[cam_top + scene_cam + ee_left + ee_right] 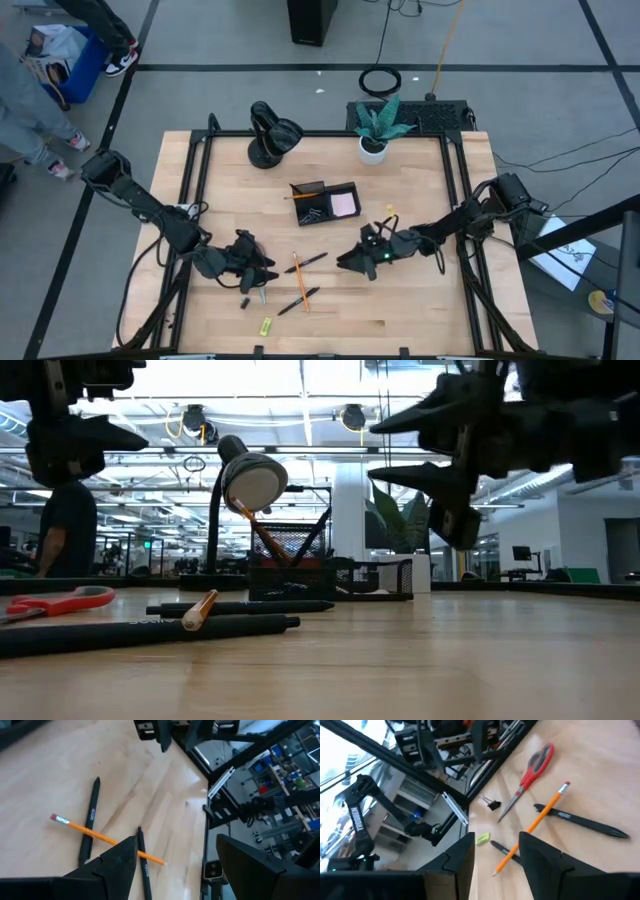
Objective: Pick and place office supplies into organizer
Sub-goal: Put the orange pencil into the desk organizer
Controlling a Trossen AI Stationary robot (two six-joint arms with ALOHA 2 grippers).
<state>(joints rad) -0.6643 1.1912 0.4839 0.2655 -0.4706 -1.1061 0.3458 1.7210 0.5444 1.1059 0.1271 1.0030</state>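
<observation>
Both grippers hover open above the near-middle of the table, touching nothing. My left gripper point(258, 268) point(177, 845) is left of the loose supplies and my right gripper point(352, 262) point(496, 842) point(440, 460) is right of them. Between them an orange pencil point(299, 280) point(107, 838) point(535, 825) lies across a black pen point(310, 262) point(90, 820) point(580, 822); a second pen point(298, 301) lies nearer. Red-handled scissors point(532, 770) point(60, 603), a black clip point(492, 804) and a yellow-green piece point(266, 325) point(482, 838) lie flat on the table. The black organizer point(325, 202) point(300, 575) holds the pink pad point(344, 204).
A black desk lamp point(272, 133) point(250, 480) and a potted plant point(378, 128) stand at the table's far edge behind the organizer. A pencil leans in the organizer's back section point(265, 540). A person stands beyond the table's far left corner point(30, 110).
</observation>
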